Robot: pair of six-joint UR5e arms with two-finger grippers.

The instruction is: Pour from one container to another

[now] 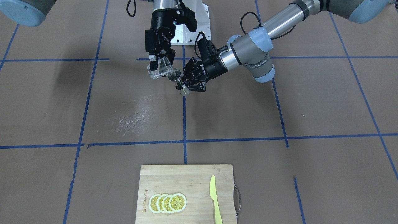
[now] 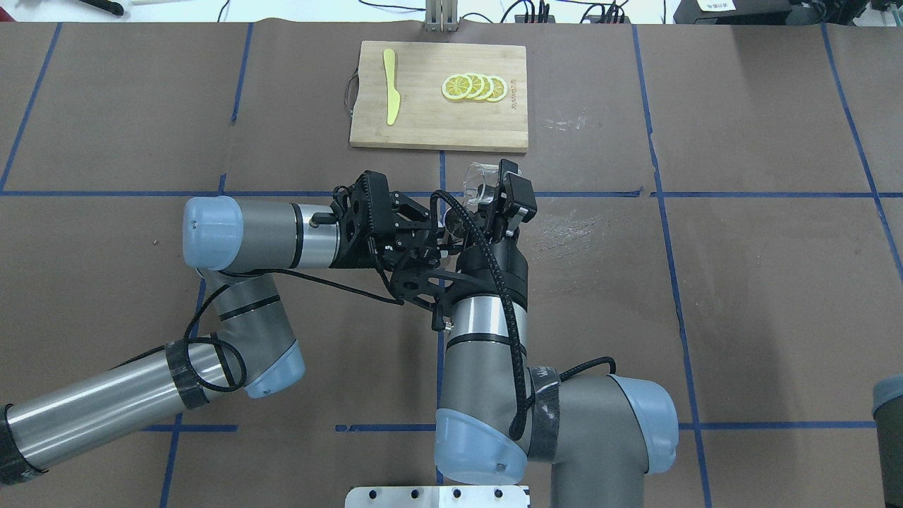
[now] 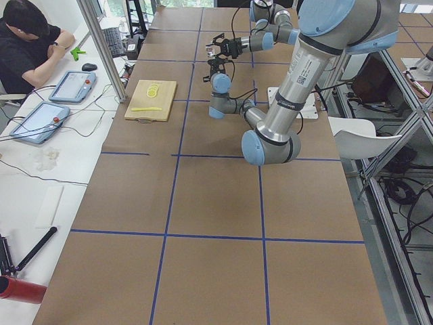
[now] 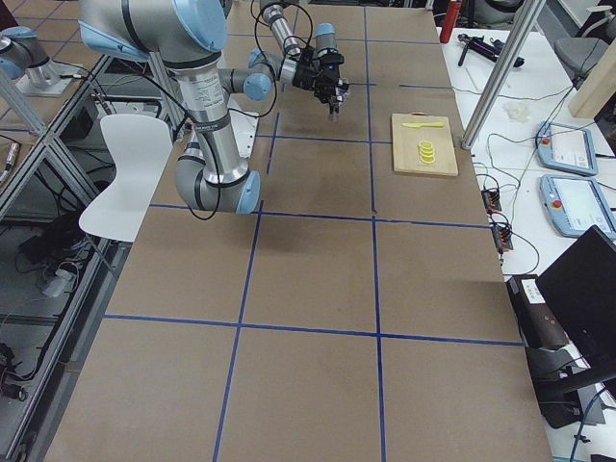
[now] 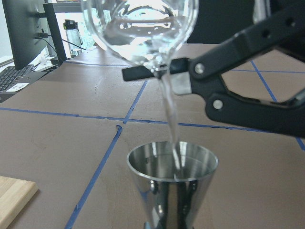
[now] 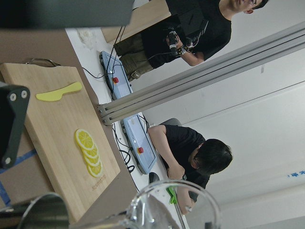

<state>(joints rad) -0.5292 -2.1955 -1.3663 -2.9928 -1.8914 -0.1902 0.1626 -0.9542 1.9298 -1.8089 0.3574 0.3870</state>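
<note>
Clear glass cup (image 5: 138, 28) atilt above steel jigger (image 5: 174, 191), thin stream (image 5: 170, 114) between.

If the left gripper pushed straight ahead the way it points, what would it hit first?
Most likely the table top, as it points down below the right gripper, whose fingers hold the glass cup pouring just above the jigger in the left gripper; exact depth is unclear.

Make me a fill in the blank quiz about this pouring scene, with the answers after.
1. Of the right claw and left claw, the tilted glass cup is in the ___ one.
2. The steel jigger catching the liquid is in the ___ one.
3. The cutting board holds ___ lemon slices.
4. The knife beside them is ___.
Missing words: right, left, four, yellow.
</note>
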